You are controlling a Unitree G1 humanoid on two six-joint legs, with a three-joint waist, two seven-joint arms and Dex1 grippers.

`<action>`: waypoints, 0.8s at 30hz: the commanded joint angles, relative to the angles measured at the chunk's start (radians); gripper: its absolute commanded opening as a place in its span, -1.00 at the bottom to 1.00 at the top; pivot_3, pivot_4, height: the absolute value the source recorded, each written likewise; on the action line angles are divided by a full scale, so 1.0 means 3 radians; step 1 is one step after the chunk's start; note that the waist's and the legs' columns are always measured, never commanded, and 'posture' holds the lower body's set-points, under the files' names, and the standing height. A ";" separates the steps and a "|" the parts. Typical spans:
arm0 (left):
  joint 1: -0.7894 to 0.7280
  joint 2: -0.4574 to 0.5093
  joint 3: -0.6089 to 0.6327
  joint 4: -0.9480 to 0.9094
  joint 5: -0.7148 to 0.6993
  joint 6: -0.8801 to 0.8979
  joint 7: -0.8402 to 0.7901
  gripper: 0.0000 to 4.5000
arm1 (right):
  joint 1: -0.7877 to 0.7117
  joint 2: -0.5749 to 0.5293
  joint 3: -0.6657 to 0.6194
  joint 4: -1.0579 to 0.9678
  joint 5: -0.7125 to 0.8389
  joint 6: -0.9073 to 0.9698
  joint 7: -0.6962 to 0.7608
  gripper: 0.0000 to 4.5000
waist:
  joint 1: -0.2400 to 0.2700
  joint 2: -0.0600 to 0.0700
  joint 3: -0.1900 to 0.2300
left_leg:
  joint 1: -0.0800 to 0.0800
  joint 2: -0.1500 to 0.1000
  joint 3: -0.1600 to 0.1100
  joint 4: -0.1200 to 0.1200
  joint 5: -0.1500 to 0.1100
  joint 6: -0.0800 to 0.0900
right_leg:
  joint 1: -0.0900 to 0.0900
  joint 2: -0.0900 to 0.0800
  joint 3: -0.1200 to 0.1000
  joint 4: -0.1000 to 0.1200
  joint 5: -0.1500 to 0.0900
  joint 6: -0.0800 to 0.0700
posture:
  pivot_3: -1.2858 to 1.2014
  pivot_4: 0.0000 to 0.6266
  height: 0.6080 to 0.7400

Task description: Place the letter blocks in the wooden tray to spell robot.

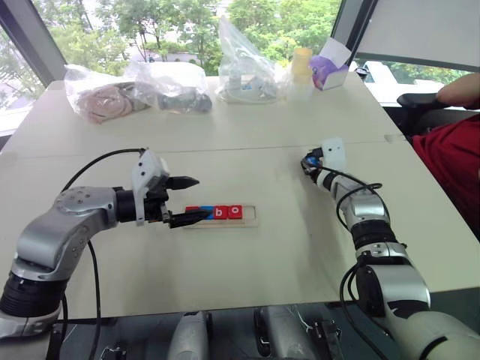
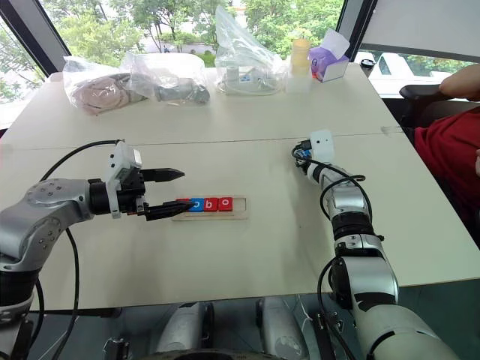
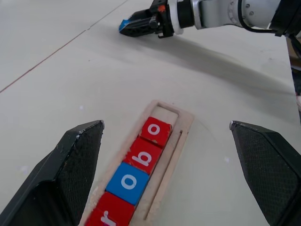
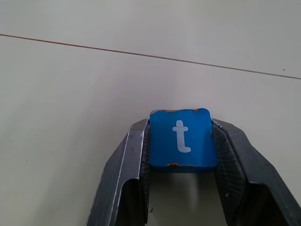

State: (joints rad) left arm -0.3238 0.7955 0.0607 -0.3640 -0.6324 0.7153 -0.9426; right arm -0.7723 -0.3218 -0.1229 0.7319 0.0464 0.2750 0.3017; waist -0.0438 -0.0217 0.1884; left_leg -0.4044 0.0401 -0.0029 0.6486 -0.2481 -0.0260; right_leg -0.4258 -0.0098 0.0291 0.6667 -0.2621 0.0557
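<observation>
The right wrist view is showing the right gripper [image 4: 181, 155] pinching a blue square "t" tile [image 4: 182, 139]. The left gripper [image 1: 189, 200] is hovering spread wide over the long light-wood tray [image 3: 181, 141], which is holding four tiles [image 3: 141, 157] reading r, o, b, o, leaving one end slot free. Bare white table [image 1: 300, 255] is lying between tray and right gripper.

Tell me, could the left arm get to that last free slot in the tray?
Probably yes: the left gripper hovers open at the wooden tray, and nothing lies between it and the free slot.
</observation>
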 commanded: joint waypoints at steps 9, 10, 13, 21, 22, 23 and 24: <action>-0.0012 0.0136 0.0042 -0.0058 0.0145 -0.0170 -0.0045 1.00 | 0.1549 0.0508 0.0108 -0.3675 0.0241 0.1932 -0.0601 -0.48 | 0.0013 0.0002 -0.0001 | -0.0009 0.0004 -0.0010 -0.0008 0.0000 0.0000 | -0.0009 0.0001 -0.0003 0.0000 -0.0001 -0.0001 | 0.03 -0.52 1.00; -0.0024 0.0154 0.0017 -0.0042 0.0184 -0.0195 -0.0059 1.00 | 0.1625 0.0553 0.0108 -0.3848 0.0233 0.2076 -0.0646 -0.48 | 0.0007 0.0002 -0.0001 | -0.0010 0.0007 -0.0013 -0.0011 0.0000 0.0000 | -0.0011 0.0002 -0.0005 0.0000 -0.0002 -0.0002 | 0.03 -0.52 1.00; -0.0053 0.0211 -0.0067 -0.0018 0.0252 -0.0240 -0.0165 1.00 | 0.1827 0.0747 0.0062 -0.4303 0.0247 0.2607 -0.0819 -0.48 | -0.0002 0.0007 0.0002 | -0.0006 0.0008 -0.0004 -0.0008 0.0000 -0.0001 | -0.0012 0.0003 -0.0003 0.0000 -0.0002 -0.0003 | 0.03 -0.52 1.00; -0.0194 0.0154 -0.0216 0.0085 0.0321 -0.0304 -0.0257 1.00 | 0.1921 0.0937 0.0021 -0.4308 0.0309 0.2838 -0.0906 0.01 | 0.0007 0.0004 0.0000 | -0.0005 0.0004 -0.0003 0.0000 0.0003 -0.0006 | -0.0004 0.0000 -0.0004 -0.0006 -0.0006 -0.0015 | 0.03 -0.52 1.00; -0.0204 0.0152 -0.0224 0.0095 0.0329 -0.0309 -0.0264 1.00 | 0.1930 0.0942 0.0039 -0.4303 0.0313 0.2844 -0.0907 0.21 | 0.0006 0.0004 0.0000 | -0.0006 0.0004 -0.0002 -0.0002 0.0003 -0.0006 | -0.0004 0.0000 -0.0004 -0.0006 -0.0002 -0.0007 | 0.03 -0.52 1.00; -0.0208 0.0153 -0.0225 0.0101 0.0335 -0.0312 -0.0269 1.00 | 0.1931 0.0944 0.0050 -0.4311 0.0322 0.2853 -0.0902 0.43 | 0.0003 0.0004 0.0000 | -0.0007 0.0004 -0.0002 -0.0003 0.0003 -0.0006 | -0.0005 0.0000 -0.0004 -0.0007 -0.0002 -0.0003 | 0.03 -0.52 1.00; -0.0207 0.0155 -0.0219 0.0106 0.0342 -0.0314 -0.0271 1.00 | 0.1919 0.0940 0.0041 -0.4324 0.0324 0.2859 -0.0907 0.70 | -0.0001 0.0004 0.0000 | -0.0007 0.0004 -0.0002 -0.0004 0.0003 -0.0006 | -0.0006 0.0000 -0.0004 -0.0007 -0.0002 -0.0001 | 0.03 -0.52 1.00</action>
State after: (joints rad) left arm -0.3704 0.8392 -0.0156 -0.3216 -0.5325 0.6403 -1.0194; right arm -0.1898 -0.0426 -0.1052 -0.5431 0.1340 1.1351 0.0332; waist -0.0441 -0.0205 0.1885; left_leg -0.4070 0.0412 -0.0035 0.6468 -0.2472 -0.0277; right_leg -0.4283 -0.0097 0.0280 0.6647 -0.2629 0.0555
